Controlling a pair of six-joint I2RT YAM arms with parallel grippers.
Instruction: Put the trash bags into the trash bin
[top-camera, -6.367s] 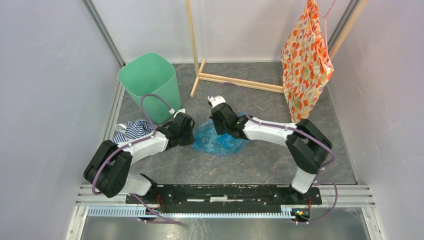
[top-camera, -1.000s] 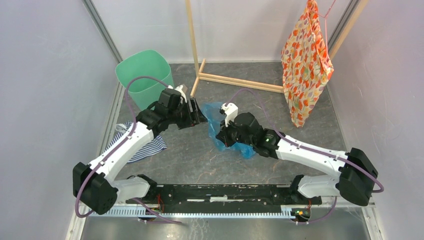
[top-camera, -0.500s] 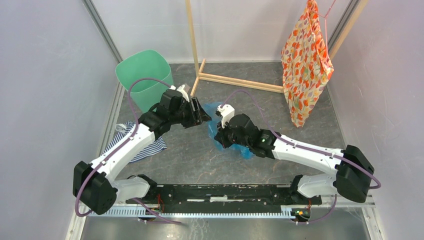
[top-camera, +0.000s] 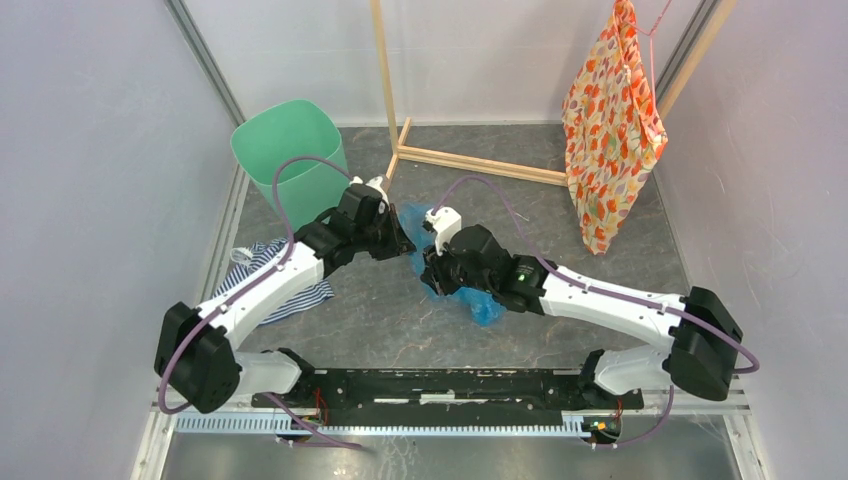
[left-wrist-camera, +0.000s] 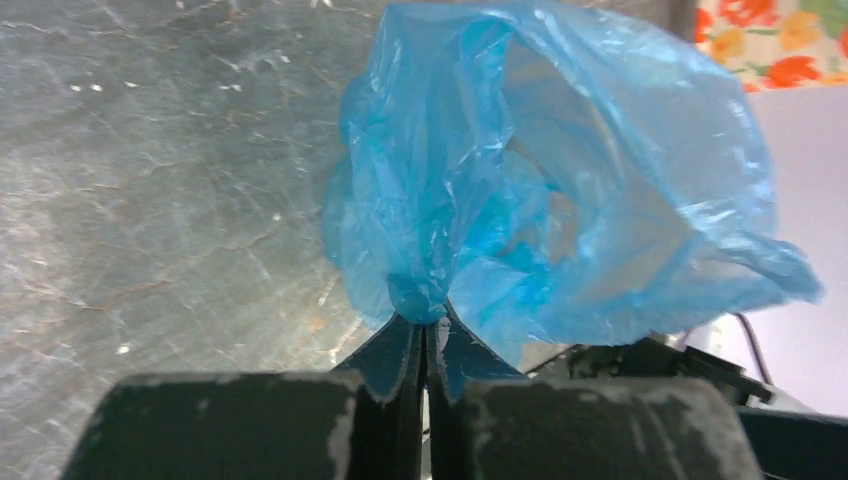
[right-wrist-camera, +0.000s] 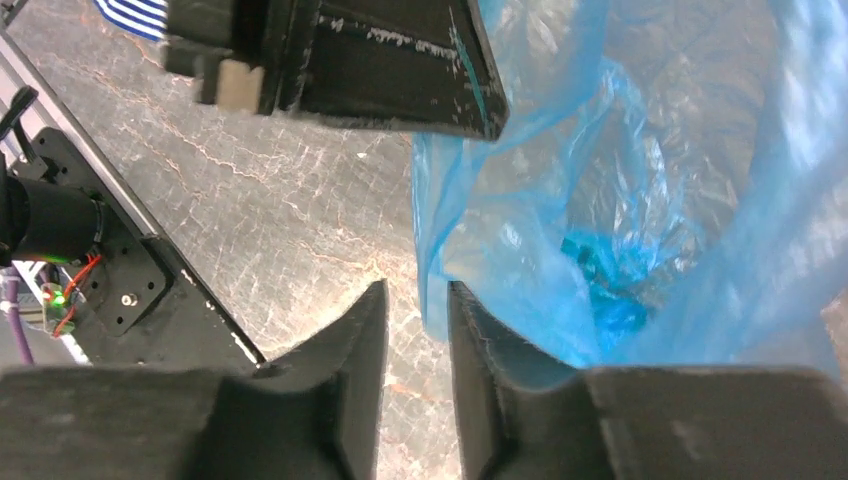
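The left end effector (left-wrist-camera: 425, 325) is clenched on a gathered pinch of the trash bag (left-wrist-camera: 560, 200). Its wrist view shows the two fingers pressed together, with crinkled blue film bunched at their tips and the rest of the bag ballooning open-mouthed beyond them. The overhead view cannot show that pinch: there the black fingers merely meet the bag's left edge.

The right end effector (right-wrist-camera: 415, 300) is released, its fingers parted by a narrow gap through which the marbled grey tabletop (top-camera: 380, 320) shows. The bag's edge lies just past the right-hand finger, and I cannot tell whether it touches. That wrist view also looks into the translucent bag and catches the left end effector's dark body at the top, close against the film.

From overhead the two end effectors face each other near the middle of the tabletop. The bag sits between them, part of it spilling out on the near side under the right wrist. The bag is outside the trash bin (top-camera: 290, 150), which stands upright at the far left, beyond the left arm, and is seen only from overhead.

A blue-and-white striped cloth (top-camera: 262, 262) lies on the left under the left forearm. A wooden rack (top-camera: 386, 70) stands at the far side, and an orange floral fabric (top-camera: 610, 130) hangs at the far right.
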